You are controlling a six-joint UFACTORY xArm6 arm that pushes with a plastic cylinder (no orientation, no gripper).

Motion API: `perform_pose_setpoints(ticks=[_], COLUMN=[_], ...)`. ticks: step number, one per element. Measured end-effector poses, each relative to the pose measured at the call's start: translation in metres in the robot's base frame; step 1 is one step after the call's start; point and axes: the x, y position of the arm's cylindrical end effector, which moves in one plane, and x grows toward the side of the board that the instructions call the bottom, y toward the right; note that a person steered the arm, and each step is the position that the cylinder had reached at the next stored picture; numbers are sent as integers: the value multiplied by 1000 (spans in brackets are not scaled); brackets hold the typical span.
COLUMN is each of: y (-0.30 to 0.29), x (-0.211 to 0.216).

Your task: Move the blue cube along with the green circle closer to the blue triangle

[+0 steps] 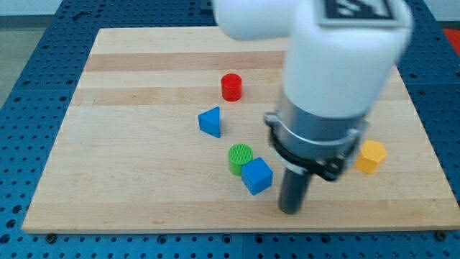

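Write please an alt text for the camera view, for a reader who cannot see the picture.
My tip rests on a wooden board just to the view's right of a blue cube, which touches a green circle. A blue triangle and a red cylinder lie farther up; a yellow block sits at the right.
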Motion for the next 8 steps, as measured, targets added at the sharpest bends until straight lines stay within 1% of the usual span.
perform_pose_setpoints(ticks=[1,2,3,4,5,6,8], y=[-4,-18,-11,-12,-44,-62,-93], x=[-41,-9,21,-5,-17,-27,-78])
